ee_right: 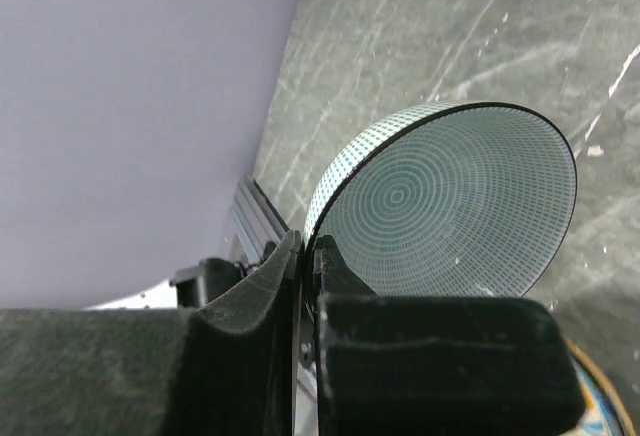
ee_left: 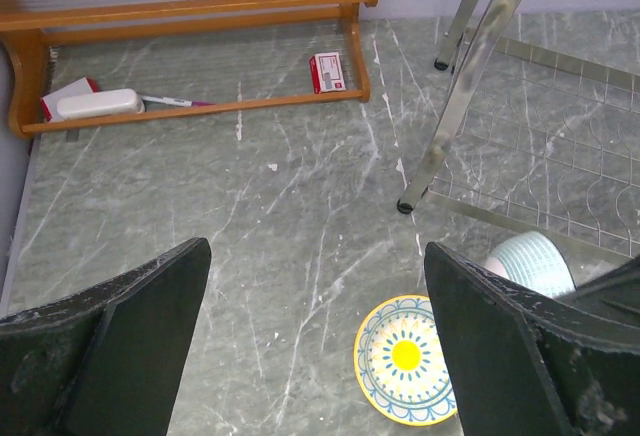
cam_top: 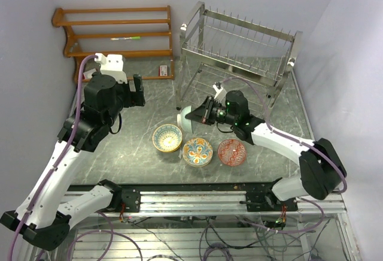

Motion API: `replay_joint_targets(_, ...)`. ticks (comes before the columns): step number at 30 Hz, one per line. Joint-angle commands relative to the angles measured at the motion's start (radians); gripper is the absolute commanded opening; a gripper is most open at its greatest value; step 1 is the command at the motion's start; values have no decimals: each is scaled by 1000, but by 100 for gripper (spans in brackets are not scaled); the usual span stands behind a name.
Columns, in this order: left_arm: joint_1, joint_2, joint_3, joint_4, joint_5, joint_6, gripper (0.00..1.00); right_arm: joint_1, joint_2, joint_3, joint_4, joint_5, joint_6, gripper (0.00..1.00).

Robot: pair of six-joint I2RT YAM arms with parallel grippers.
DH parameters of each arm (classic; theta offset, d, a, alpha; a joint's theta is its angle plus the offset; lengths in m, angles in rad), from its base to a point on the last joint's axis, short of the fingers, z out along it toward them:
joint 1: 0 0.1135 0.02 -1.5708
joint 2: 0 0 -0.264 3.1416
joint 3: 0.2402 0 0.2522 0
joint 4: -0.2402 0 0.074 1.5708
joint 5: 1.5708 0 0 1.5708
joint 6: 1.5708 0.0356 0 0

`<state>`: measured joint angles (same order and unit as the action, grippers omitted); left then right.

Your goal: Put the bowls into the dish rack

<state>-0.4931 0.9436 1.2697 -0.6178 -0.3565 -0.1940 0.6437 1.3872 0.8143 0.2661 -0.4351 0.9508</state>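
1. The right gripper (ee_right: 308, 248) is closed tight on the rim of a pale teal round ceramic bowl (ee_right: 450, 206) patterned with fine concentric rings. The rim is pinched between its two fingers.
2. That bowl is held on edge, off the grey marbled tabletop (cam_top: 131, 147). Seen from above, it is just in front of the lower tier of the tall silver wire dish rack (cam_top: 239, 51), which stands toward the far right corner.
3. Three more bowls sit upright in a row near the middle of the near edge: a yellow-and-teal bowl (cam_top: 167, 137), a blue-and-orange floral bowl (cam_top: 197, 151) and a red patterned bowl (cam_top: 232, 151).
4. The left gripper (ee_left: 315, 346) hangs over the left half of the tabletop with its jaws spread wide, holding nothing.
5. A brown wooden slatted shelf (cam_top: 114, 33) stands at the far left corner.
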Motion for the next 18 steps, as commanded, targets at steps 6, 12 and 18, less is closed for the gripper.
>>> replay_joint_targets(6, -4, 38, 86, 41, -12, 91, 99, -67, 144, 1, 441, -5, 171, 0)
replay_joint_targets(12, -5, 70, 118, 47, -15, 148, 99, -105, 240, 30, 601, 15, 216, 0)
replay_joint_targets(18, -5, 95, 129, 79, -19, 183, 99, -144, 330, 87, 642, 45, 222, 0)
